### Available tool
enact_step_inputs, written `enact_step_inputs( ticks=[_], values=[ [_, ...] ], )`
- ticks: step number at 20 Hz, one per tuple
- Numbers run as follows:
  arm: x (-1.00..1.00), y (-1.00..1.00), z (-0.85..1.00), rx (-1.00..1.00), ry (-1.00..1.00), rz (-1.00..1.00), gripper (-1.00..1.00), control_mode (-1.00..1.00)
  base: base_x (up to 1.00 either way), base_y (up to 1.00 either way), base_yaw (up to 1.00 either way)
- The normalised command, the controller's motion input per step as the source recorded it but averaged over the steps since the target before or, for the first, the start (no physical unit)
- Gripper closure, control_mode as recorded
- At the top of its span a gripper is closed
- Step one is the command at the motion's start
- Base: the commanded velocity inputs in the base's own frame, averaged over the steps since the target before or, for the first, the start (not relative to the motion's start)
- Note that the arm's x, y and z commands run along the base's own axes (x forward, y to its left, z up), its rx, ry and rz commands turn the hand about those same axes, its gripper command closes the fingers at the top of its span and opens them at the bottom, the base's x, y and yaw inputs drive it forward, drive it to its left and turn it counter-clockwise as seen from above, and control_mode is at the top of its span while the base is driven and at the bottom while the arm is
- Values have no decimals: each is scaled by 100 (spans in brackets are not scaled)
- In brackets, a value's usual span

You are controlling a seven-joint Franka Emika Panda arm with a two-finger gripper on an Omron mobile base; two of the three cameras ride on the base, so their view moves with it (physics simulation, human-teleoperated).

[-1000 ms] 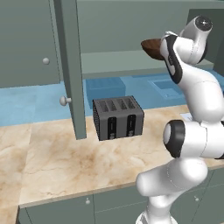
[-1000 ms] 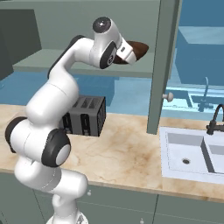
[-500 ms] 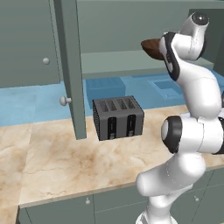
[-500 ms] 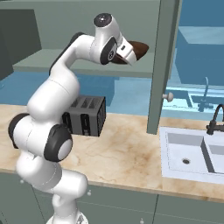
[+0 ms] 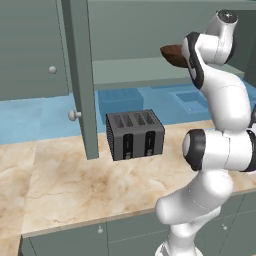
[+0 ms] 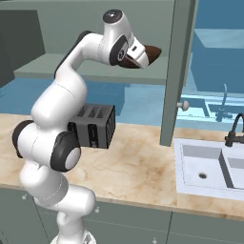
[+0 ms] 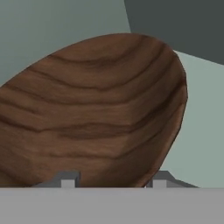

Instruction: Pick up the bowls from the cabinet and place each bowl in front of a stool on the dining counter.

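A dark brown wooden bowl (image 5: 172,54) sits up at the shelf (image 5: 135,70) of the grey-green cabinet, whose open door (image 5: 80,75) hangs to the left. From the other side the bowl (image 6: 151,54) lies right at the tip of my raised hand. My gripper (image 7: 113,180) has one fingertip on each side of the near rim of the bowl (image 7: 96,109), which appears tilted and very close. Whether the fingers press on the wood cannot be made out.
A black toaster (image 5: 135,134) stands on the marble worktop (image 5: 75,185) under the cabinet. The other open cabinet door (image 6: 178,71) hangs just right of my hand. A white sink (image 6: 209,164) with a dark faucet (image 6: 236,128) lies further right.
The arm's elbow has shifted slightly. The hand stays at the bowl, which has not visibly moved.
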Motion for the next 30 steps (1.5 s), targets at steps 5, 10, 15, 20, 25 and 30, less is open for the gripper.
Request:
enact_step_inputs(
  ticks=[5, 10, 15, 20, 25, 30],
  values=[
    [-49, 0, 0, 0, -3, 0, 100, -100, 0, 0, 0],
    [-100, 0, -4, 0, -9, 0, 100, -100, 0, 0, 0],
    [-100, 13, -10, 0, -4, 2, 100, -100, 0, 0, 0],
    [-100, 2, -5, 0, -8, 7, 100, -100, 0, 0, 0],
    [-91, 1, -6, 0, -8, 10, 100, -100, 0, 0, 0],
    [-31, 11, -4, 0, -2, 6, 100, 100, -21, 9, 4]
  ],
)
